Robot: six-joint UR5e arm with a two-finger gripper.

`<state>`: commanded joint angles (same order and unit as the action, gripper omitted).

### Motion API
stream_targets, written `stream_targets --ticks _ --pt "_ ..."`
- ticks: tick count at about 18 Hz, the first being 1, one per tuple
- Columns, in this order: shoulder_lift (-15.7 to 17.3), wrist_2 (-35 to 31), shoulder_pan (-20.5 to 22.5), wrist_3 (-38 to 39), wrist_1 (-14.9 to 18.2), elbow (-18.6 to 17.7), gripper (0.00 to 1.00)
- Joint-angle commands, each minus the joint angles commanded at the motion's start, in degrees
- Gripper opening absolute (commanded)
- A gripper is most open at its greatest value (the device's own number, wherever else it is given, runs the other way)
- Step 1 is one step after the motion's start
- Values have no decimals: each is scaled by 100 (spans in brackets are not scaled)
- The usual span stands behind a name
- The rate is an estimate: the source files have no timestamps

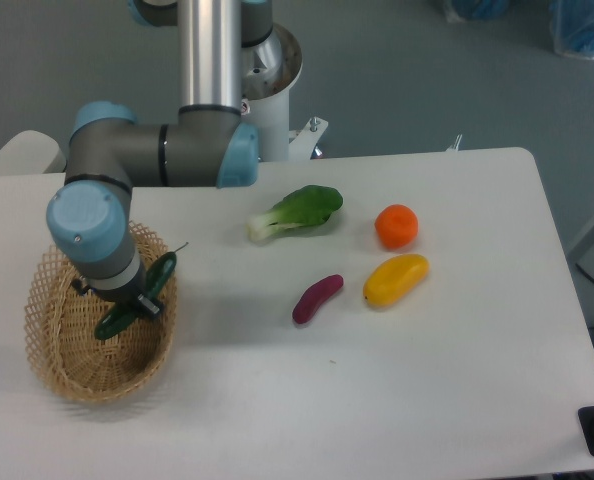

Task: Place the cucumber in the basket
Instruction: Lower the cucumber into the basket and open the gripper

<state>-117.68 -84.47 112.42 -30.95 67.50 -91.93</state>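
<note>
The dark green cucumber (137, 297) hangs tilted over the right part of the tan wicker basket (52, 365), its upper end near the basket's right rim. My gripper (129, 298) points down over the basket, mostly hidden under the arm's wrist, and is shut on the cucumber around its middle. The cucumber's lower end is inside the basket's outline; I cannot tell whether it touches the bottom.
On the white table (457, 380) to the right lie a bok choy (297, 212), an orange fruit (396, 226), a yellow mango-like fruit (395, 279) and a short purple eggplant (317, 298). The arm's base column (212, 60) stands at the back.
</note>
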Motion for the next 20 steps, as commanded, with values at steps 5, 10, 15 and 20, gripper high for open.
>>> stream_targets --ticks 5,10,15,20 --pt "-150 106 -88 309 -18 18 26" --pt "-141 141 -88 292 -44 26 100" --pt "-45 141 -53 248 -44 105 100" --pt "43 124 236 116 -53 316 100"
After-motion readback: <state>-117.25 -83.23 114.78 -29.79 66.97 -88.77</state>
